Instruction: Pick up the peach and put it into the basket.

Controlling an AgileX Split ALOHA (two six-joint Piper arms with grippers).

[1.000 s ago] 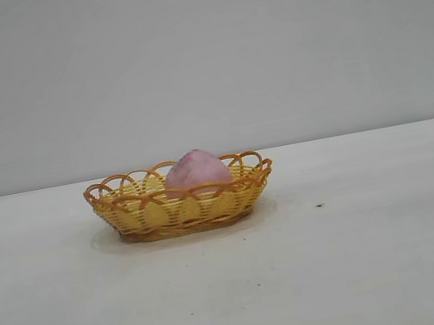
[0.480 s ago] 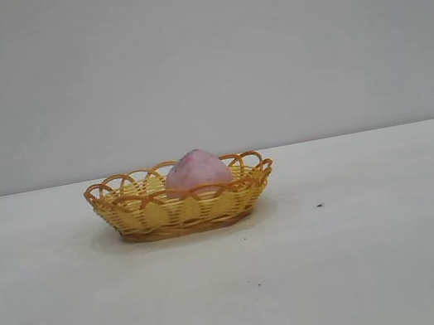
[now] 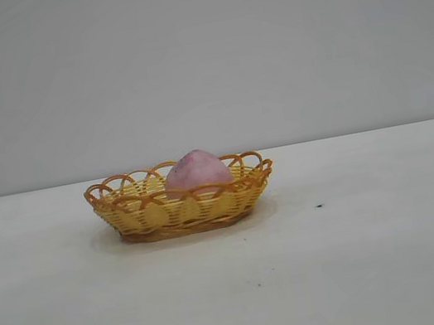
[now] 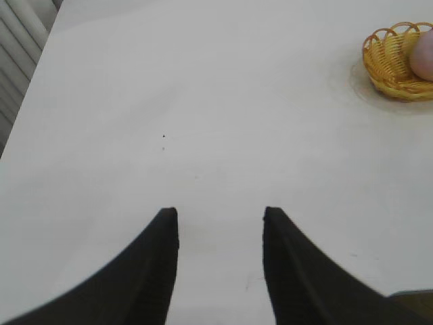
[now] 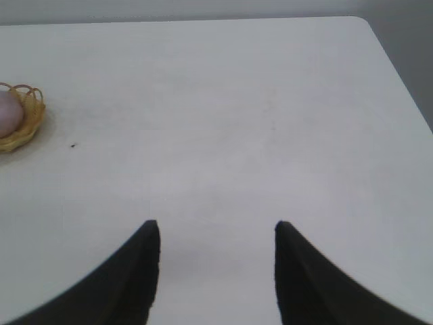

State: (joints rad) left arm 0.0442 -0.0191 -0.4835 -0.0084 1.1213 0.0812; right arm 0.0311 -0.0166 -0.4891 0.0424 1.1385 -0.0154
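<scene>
So we've got the peach sitting inside the basket, a bit right of the basket's middle in the outside view. It's a matte pink dome with a slightly pointed top and some darker speckling up near the tip, and its top half pokes up above the rim. The basket is a shallow oval wicker thing, yellow-tan weave with an orange-brown looped edge, resting flat on the white table. There's a tiny dark speck on the table to the right of the basket. Neither arm shows up in the outside view. From the left wrist camera we see the left gripper with its two dark fingers spread apart, nothing between them, just bare table underneath, and the basket with the peach is well off from it. Same deal on the right wrist camera: the right gripper has its fingers wide apart and holds nothing, and the basket with the peach sits far away from it at the frame's edge.
</scene>
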